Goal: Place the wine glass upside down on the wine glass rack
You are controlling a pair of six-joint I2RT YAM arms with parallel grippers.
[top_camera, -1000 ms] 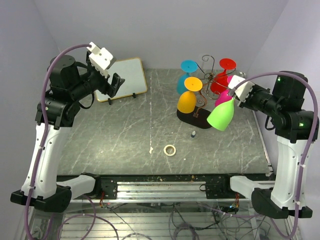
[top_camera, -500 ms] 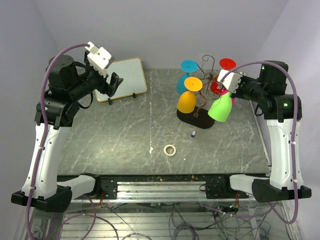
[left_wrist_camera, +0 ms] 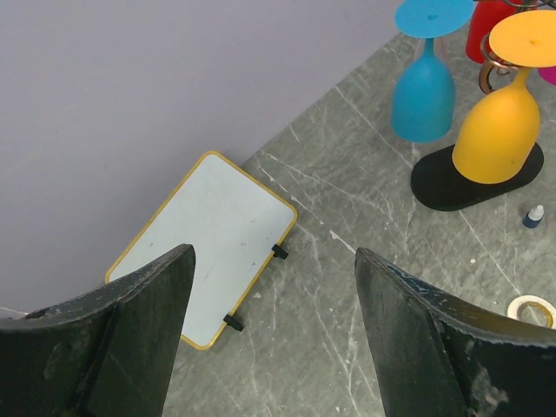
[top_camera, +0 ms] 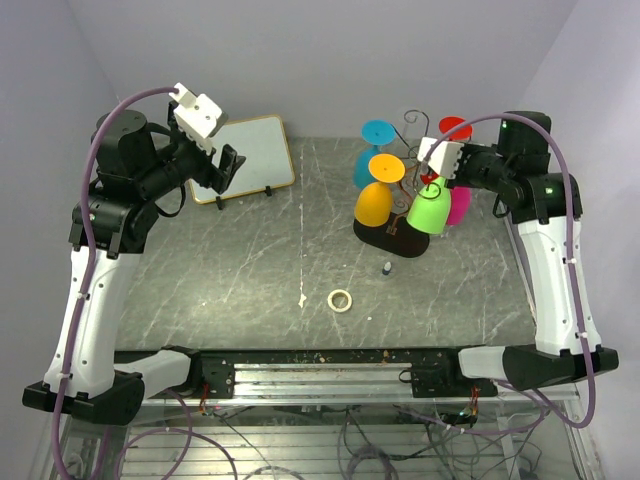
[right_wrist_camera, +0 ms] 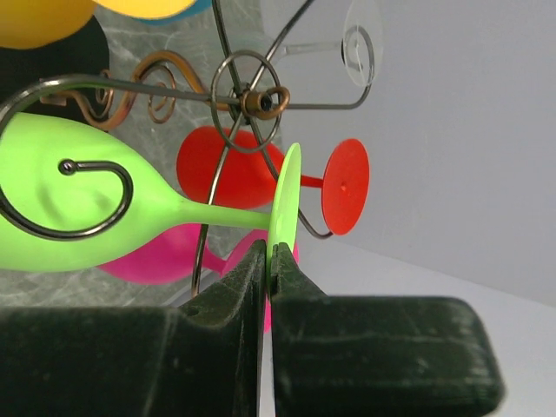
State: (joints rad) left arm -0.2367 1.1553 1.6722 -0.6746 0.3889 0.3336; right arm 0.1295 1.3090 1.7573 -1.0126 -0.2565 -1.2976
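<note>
My right gripper [top_camera: 438,175] [right_wrist_camera: 271,252] is shut on the flat foot [right_wrist_camera: 287,204] of a lime green wine glass [top_camera: 430,210], bowl down, held against the wine glass rack [top_camera: 412,160]. In the right wrist view a curled wire hook [right_wrist_camera: 82,198] lies in front of the green bowl [right_wrist_camera: 61,217], and the rack's hub [right_wrist_camera: 252,100] sits just above the stem. Orange [top_camera: 374,200], blue [top_camera: 368,160], red [top_camera: 440,160] and pink [top_camera: 458,205] glasses hang upside down on the rack. My left gripper [top_camera: 228,168] [left_wrist_camera: 274,287] is open and empty, high over the table's back left.
A white board with a yellow rim [top_camera: 248,155] lies at the back left. A roll of tape [top_camera: 341,300] and a small bottle [top_camera: 386,269] lie in front of the rack's black base [top_camera: 385,240]. The purple walls stand close at the back and right.
My right gripper has carried the green glass leftward and back, from right of the rack in among its hooks. The left arm has not moved.
</note>
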